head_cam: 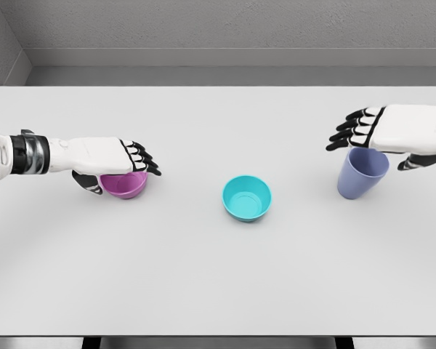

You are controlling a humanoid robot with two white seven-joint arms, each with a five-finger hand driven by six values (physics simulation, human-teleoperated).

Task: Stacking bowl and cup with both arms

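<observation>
Even, bright light falls from above on the pale surface (218,276) before me, with no glare. Soft, faint shadows sit tight under the teal bowl (247,198) and beneath my left hand (120,161). My view is sharp edge to edge, without blur or visible bending.

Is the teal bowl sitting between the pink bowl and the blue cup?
Yes, the teal bowl stands alone mid-table, with the pink bowl to its left and the blue cup to its right.
</observation>
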